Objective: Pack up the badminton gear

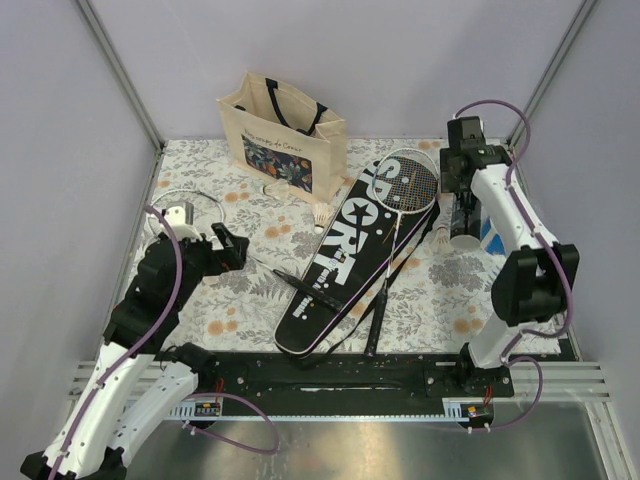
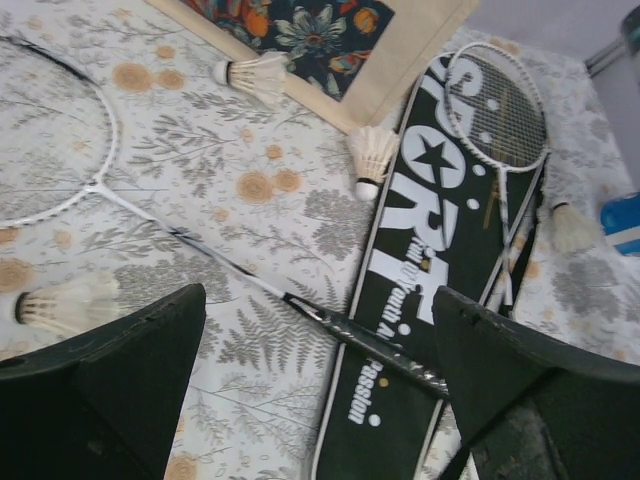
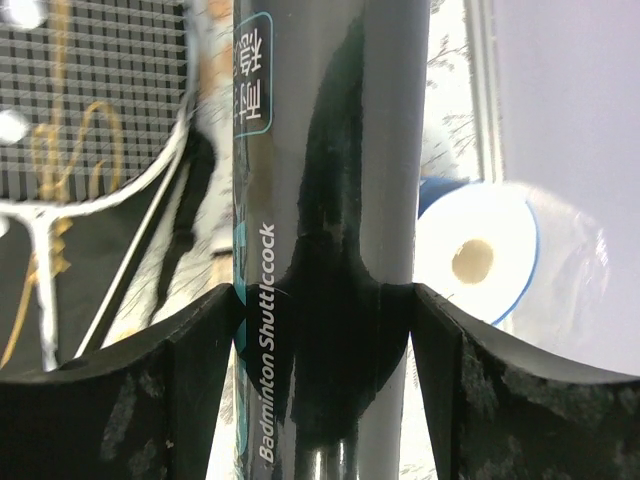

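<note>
left gripper (image 2: 318, 293) gapes wide, empty, above the near-left racket (image 2: 150, 215); sport cover (image 1: 330, 270) lies diagonally, narrow end near, head far right; right gripper (image 3: 322, 290) clamps the black tube (image 3: 330, 150), far right, lengthwise between its fingers. floral cloth (image 1: 440, 290), pale lilac walls (image 1: 350, 50).

Overhead cam is nicely lit: bright and even from above, only faint soft shadows on the floral surface (image 1: 440, 290), plus a dull sheen on the metal strip (image 1: 400, 440) at the front. Left wrist view is sharp out on the SPORT cover (image 2: 420, 260), but up close the left end effector (image 2: 318, 293) has fingers (image 2: 110, 380) that are dark, mushy blobs. Right wrist is rougher. The black tube (image 3: 330, 200) fills the frame with a grey glare band, and the blue-and-white roll (image 3: 475, 260) behind it is blown out and blurry.
</note>
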Tool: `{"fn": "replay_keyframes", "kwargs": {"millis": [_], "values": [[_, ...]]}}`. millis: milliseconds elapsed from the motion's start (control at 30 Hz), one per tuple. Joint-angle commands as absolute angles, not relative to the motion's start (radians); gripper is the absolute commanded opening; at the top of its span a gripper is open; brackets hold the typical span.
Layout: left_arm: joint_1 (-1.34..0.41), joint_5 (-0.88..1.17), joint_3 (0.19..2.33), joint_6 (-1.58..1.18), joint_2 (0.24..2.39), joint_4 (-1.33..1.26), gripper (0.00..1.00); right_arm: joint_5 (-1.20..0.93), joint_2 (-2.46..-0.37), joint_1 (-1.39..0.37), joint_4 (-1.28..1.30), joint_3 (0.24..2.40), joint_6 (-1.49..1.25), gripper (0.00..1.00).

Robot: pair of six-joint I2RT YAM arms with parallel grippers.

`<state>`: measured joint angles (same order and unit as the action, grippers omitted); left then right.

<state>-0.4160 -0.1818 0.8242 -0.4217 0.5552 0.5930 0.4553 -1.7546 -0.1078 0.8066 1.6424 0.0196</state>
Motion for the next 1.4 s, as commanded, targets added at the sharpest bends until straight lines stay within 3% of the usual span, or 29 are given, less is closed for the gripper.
{"fn": "replay_keyframes", "kwargs": {"millis": [0,133,300,600,933,1367], "values": [[-0.413,-0.025,0.821,-0.567,0.561,0.491,0.98,0.384,-1.537,-0.179,0.769,1.542,-0.092,0.47],[-0.413,0.165,0.796,-0.612,0.62,0.358,0.97,0.263,-1.318,-0.216,0.677,1.367,-0.176,0.47],[-0.413,0.242,0.836,-0.658,0.739,0.233,0.98,0.039,-1.083,-0.261,0.508,1.195,-0.273,0.43],[-0.417,0.454,0.856,-0.866,0.893,-0.142,0.99,-0.189,-0.907,-0.481,0.182,0.988,-0.483,0.41],[-0.454,0.522,0.764,-0.92,0.956,-0.328,0.99,-0.236,-1.031,-0.719,-0.115,0.939,-0.58,0.42],[-0.457,0.5,0.569,-1.055,0.923,-0.546,0.99,-0.367,-1.216,-0.804,-0.299,0.968,-0.647,0.43]]}}
